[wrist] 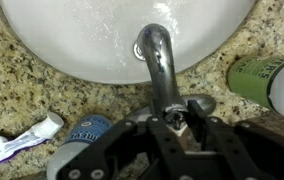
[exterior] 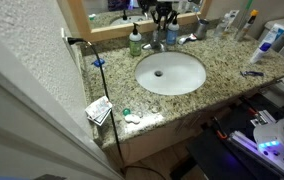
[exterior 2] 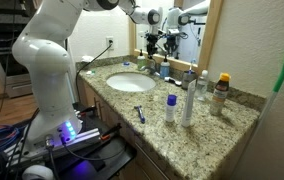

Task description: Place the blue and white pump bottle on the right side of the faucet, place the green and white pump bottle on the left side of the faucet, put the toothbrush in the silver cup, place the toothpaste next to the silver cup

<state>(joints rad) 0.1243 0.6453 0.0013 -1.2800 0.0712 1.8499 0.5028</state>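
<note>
- the black robotiq gripper [wrist: 178, 125] hangs low over the back of the short chrome faucet with the curved spout [wrist: 160, 60]. its dark fingers converge near the tap's base in the wrist view, and the jaws are partly shut, but whether they hold anything cannot be told.
- the small blue and white pump bottle [wrist: 87, 130] sits just beside the faucet on one flank, and the small green and white pump bottle [wrist: 267, 82] sits on the other. both bottle steps look done.
- the small white toothpaste tube with a red marking [wrist: 20, 142] lies flat on the counter just beyond the blue bottle. the silver cup stands just past the tube, but the thin toothbrush cannot be picked out with certainty.
- the toothpaste or the toothbrush is judged to be next. it would be best to rise clear of the spout first. then come down square over the tube with the jaws across its width, which should spare both bottles a knock. the tube looks soft and flat, so a low, centred pinch seems wise.
- the surface is a speckled granite counter [exterior: 227, 60] around a white oval basin [exterior: 182, 75]. it is likely hard and slick, so a nudged tube may skate.
- around the sink are a wood-framed mirror [exterior 2: 211, 30], a row of taller bottles [exterior 2: 189, 100], a blue-handled item [exterior 2: 139, 112] near the counter's edge, and the white robot arm [exterior 2: 44, 60] bending in from the side.
</note>
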